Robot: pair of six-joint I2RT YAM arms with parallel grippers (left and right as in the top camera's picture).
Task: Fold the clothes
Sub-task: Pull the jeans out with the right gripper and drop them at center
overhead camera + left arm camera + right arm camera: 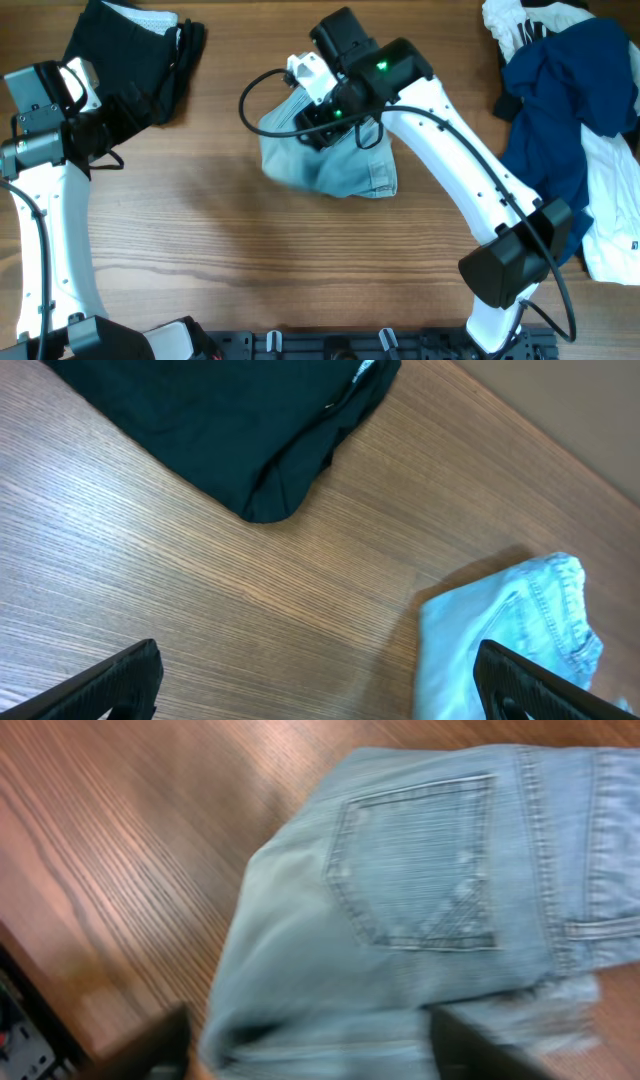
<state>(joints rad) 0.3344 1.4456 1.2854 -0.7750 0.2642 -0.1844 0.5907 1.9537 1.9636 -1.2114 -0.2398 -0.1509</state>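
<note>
Both stand open: our right gripper [310,1042] straddles the shorts [340,165] at twelve o'clock, probably to pinch a fold; our left gripper [320,678] hovers empty at ten.

shorts [340,170]: upper part hidden under my right arm [450,140]
right fingers [150,1045]: blurred, cut by the lower edge
left fingers [110,682]: tips cut off below
black garment [220,420]: runs off the upper edge
</note>
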